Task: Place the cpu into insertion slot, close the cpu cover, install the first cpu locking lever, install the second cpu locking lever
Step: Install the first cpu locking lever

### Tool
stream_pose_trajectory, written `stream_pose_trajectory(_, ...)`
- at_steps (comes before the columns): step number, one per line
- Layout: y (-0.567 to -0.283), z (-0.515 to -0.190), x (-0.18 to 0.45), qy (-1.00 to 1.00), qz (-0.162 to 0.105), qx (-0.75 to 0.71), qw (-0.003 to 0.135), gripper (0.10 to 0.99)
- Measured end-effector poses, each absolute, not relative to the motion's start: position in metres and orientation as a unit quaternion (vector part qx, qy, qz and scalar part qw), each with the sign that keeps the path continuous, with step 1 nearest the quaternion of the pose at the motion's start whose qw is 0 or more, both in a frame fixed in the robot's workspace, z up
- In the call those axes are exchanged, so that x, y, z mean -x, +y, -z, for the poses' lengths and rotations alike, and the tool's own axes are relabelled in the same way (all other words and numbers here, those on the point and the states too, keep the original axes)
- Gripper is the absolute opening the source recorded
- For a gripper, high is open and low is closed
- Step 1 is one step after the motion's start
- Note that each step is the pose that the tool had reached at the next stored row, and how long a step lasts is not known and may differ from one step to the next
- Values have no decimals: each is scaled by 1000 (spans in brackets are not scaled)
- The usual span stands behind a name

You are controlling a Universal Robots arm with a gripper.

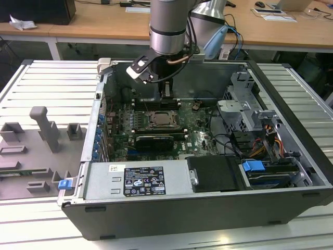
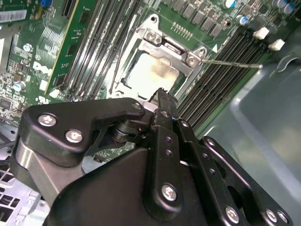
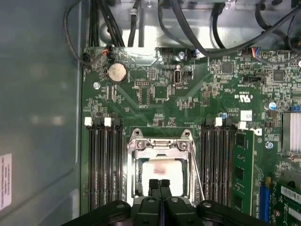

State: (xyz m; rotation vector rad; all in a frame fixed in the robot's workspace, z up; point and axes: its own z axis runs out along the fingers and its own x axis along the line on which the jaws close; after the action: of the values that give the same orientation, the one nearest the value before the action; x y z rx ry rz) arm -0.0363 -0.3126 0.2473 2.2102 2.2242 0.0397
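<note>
- Jaws pressed together with nothing between them. Look at the gripper [image 3: 159, 184] in the first wrist view: both tips side by side, no gap.

- And the cpu [image 3: 162, 170]?

- Already lying in the insertion slot [image 1: 165, 121], mid-motherboard [image 3: 141, 103], between the two banks of memory slots [image 3: 101, 169]. Its pale face shows through the window of the cpu cover [image 3: 160, 145], which looks folded flat over it.

- So how do the tips sit relative to it?

- Straight over the socket's edge, pointing down at it. From the exterior view the gripper [image 1: 166, 89] hangs clear above the board, on the side nearer the far wall of the case [image 1: 156, 219], which sits on the bench [image 1: 47, 83].

- The levers?

- That's where the views differ. Looking straight down, one locking lever [image 3: 197, 174] seems to run along the socket's side, parallel to the memory slots. In the second wrist view the same thin rod [image 2: 233, 62] juts out from the socket's corner across the slots towards the case wall, so I'd judge it unlatched.

- And the other lever [image 2: 115, 70]?

- A curved wire on the opposite side; latched or not, I can't tell.
</note>
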Motion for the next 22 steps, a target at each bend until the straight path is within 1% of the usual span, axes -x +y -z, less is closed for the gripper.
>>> stream_pose_trajectory(8, -313, -250, 43, 709, -13, -705, 3, 106)
stream_pose_trajectory(22, -313, -269, 43, 709, -13, -705, 3, 106)
